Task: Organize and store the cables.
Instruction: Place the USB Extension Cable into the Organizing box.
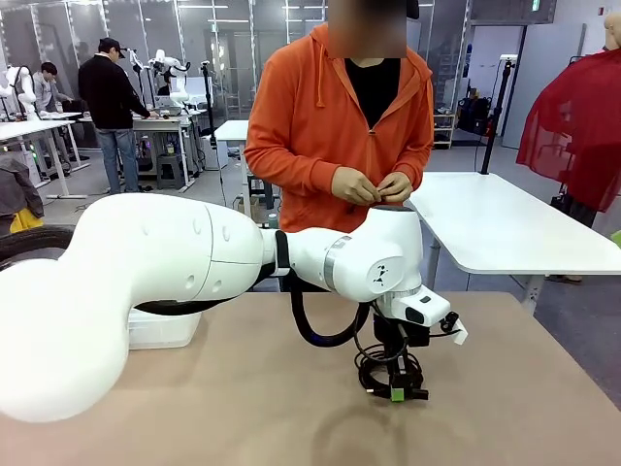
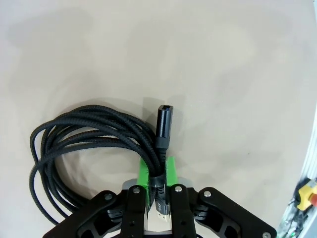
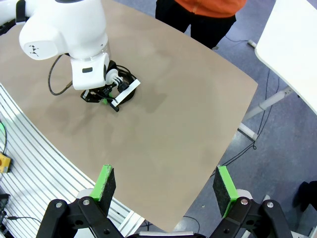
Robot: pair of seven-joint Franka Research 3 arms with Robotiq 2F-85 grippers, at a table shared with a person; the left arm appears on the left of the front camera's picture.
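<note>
Cable bundle (image 2: pixel 74 134): one counted, black, coiled, lying on the table (image 2: pixel 237 74). The left pincer (image 2: pixel 157 171) is clamped on its strands, with the plug (image 2: pixel 163 119) projecting beyond the pads and the coil spreading to one side. The right pincer (image 3: pixel 165 183) stands wide apart, empty, well clear. One white bin (image 1: pixel 160 330) sits behind the left arm; its contents are hidden.
</note>
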